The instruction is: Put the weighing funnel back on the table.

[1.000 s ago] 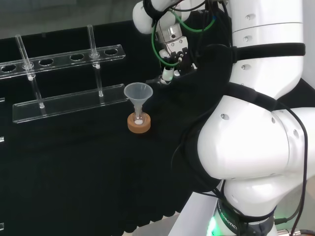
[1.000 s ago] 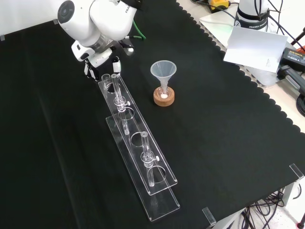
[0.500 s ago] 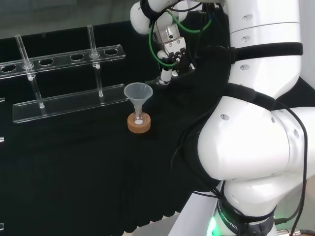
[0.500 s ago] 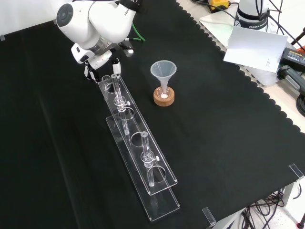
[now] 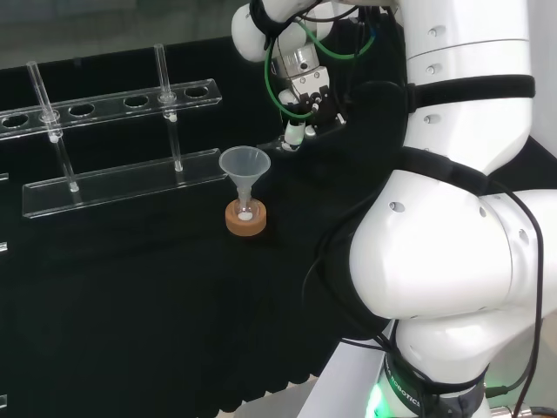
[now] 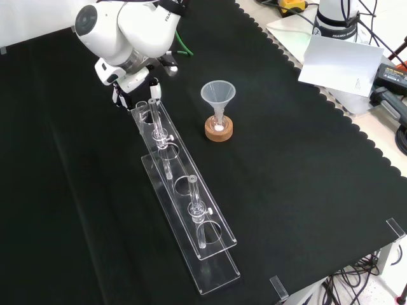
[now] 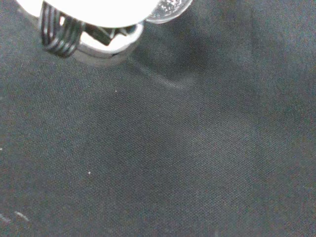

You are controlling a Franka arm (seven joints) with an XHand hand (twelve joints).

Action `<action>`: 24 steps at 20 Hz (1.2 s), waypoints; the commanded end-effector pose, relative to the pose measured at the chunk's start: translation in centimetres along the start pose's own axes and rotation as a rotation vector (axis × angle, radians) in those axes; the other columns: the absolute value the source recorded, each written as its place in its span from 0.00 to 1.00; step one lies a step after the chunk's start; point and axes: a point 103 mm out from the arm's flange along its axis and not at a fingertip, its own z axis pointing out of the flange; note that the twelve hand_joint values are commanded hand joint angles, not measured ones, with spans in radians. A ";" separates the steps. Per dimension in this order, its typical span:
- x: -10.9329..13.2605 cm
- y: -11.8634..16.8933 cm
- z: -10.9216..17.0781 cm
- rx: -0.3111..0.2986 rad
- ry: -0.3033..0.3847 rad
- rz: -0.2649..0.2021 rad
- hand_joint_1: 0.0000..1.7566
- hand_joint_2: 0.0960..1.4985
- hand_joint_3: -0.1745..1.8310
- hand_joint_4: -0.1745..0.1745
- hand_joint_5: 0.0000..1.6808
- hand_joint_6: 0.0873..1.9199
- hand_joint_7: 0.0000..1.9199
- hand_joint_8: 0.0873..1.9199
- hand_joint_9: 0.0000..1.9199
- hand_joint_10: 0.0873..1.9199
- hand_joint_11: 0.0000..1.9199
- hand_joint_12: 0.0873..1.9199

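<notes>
My hand point(image 5: 303, 103) hangs low over the cloth, to the right of the big funnel in the head view, with its fingers curled downward. A small clear piece, the weighing funnel point(image 5: 272, 144), pokes out from the fingertips just above the cloth. In the wrist view a glinting clear edge of the weighing funnel point(image 7: 169, 7) shows beside a blurred white part of the hand point(image 7: 98, 9), with dark cloth close below. In the front view the hand point(image 6: 136, 82) sits under the white arm link at the far end of the rack.
The big funnel point(image 5: 244, 164) stands in a small flask on a cork ring point(image 5: 245, 219), left of the hand in the head view. A long clear test tube rack point(image 6: 184, 203) with upright tubes runs from the hand toward the front of the bench. Papers and cables lie at the front view's right edge.
The hand and wrist shifted and turned slightly, staying low over the same spot. The big funnel and rack have not moved.
</notes>
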 end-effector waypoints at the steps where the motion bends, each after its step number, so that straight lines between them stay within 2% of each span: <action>1: 0.5 0.1 -0.1 -0.006 -0.008 -0.007 0.66 0.39 0.36 1.00 0.94 0.00 0.39 0.32 0.63 0.00 0.56 0.42; 10: 1.6 0.4 -0.2 -0.003 -0.030 -0.015 0.66 0.40 0.35 1.00 0.94 0.00 0.39 0.32 0.63 0.00 0.56 0.42; 21: 1.6 0.5 -0.1 0.008 -0.026 -0.015 0.66 0.40 0.35 1.00 0.94 0.00 0.39 0.32 0.63 0.00 0.56 0.42; 24: 1.2 0.5 0.4 0.019 -0.013 -0.016 0.65 0.44 0.30 1.00 0.93 0.00 0.37 0.32 0.63 0.00 0.56 0.42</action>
